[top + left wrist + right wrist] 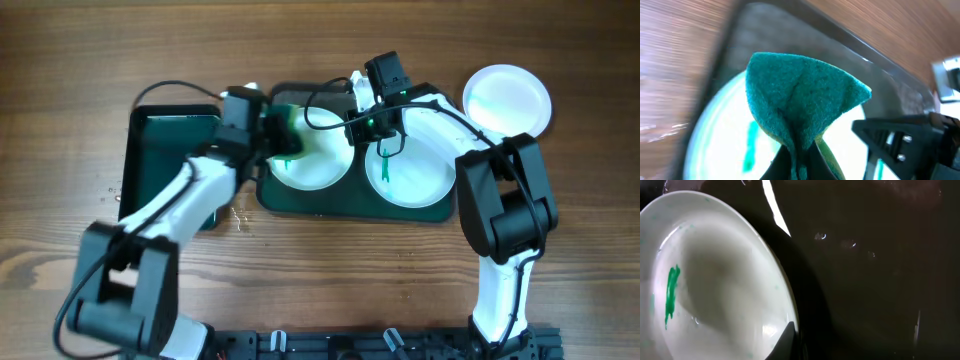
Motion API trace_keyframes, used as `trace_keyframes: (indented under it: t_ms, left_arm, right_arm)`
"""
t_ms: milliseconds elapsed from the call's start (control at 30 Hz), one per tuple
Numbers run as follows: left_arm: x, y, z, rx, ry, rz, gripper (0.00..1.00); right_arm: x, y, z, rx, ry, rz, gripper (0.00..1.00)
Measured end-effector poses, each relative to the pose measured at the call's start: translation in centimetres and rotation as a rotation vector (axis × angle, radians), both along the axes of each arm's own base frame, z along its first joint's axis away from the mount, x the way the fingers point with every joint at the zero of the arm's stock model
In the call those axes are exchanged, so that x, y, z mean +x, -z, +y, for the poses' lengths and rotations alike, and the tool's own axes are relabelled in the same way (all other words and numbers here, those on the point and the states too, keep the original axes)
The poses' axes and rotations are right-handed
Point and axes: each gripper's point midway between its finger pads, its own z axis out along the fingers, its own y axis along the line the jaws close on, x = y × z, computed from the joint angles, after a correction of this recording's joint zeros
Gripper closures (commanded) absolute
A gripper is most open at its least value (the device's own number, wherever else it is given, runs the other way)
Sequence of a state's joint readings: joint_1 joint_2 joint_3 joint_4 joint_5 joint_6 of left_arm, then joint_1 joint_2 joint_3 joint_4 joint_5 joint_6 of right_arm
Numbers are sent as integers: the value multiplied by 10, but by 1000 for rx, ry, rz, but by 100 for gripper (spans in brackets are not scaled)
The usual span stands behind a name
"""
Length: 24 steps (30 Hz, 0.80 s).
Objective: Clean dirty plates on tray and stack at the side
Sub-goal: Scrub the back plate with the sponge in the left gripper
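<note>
The dark green tray (345, 207) holds two white plates. The left plate (318, 172) has a teal smear (750, 145), and so does the right plate (420, 182). My left gripper (283, 140) is shut on a folded green sponge (800, 95) and holds it over the left plate (715, 145). My right gripper (376, 132) sits between the two plates. In the right wrist view it (792, 337) is closed on the rim of a smeared plate (715, 270), which looks like the left one. A third plate (507, 98) lies on the table at the far right.
A smaller black tray (150, 125) lies left of the green tray, under my left arm. The right arm reaches over the right plate. Bare wood table lies in front of both trays.
</note>
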<state>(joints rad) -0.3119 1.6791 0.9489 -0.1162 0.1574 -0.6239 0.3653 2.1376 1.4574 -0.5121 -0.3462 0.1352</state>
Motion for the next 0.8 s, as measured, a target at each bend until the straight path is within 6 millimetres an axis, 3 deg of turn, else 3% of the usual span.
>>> trace_keyframes:
  t_ms: [67,133,333,533,800]
  left_arm:
    - [2,8,-24,-28,30,-13,96]
    - [1,18,-33,-42,26,5,96]
    - [7,52,-35,-37,-32,44,96]
    - [4,66,-9,118,-129,84,96]
    - [-3,57,48,434,-221,53,96]
  right_arm:
    - [0,0,0,0,3,1,96]
    - [0,0,0,0,3,2,96]
    - [0,0,0,1,3,2,96]
    - [-2,1,3,7,3,9,96]
    - [-3,0,8,21,-3,13,96]
